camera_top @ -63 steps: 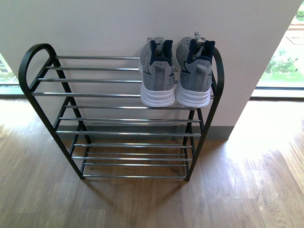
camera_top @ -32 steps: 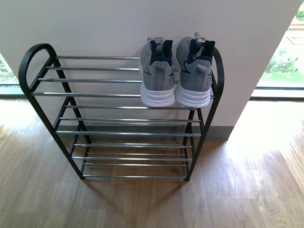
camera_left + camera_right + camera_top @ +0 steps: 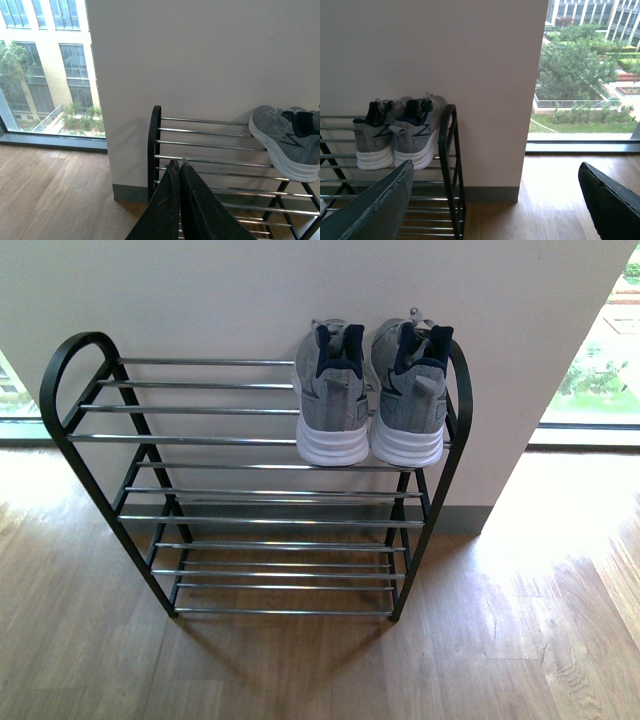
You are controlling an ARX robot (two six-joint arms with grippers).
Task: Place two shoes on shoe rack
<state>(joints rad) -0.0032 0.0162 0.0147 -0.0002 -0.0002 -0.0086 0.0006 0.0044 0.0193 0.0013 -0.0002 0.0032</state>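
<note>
Shoes [image 3: 368, 405] sit top right on rack [image 3: 200, 440]; we judge them light, soft, best gripped at heels. L gripper [image 3: 179, 170] together, R gripper [image 3: 495, 167] apart.

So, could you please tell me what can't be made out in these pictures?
- Front view: both arms are out of frame; the sneakers' toes are mostly hidden behind their collars.
- Left wrist view: the frame edge cuts off the sneakers; the shut left fingers cover lower shoe rack bars.
- Right wrist view: the open right fingers hide the lower tiers.
</note>
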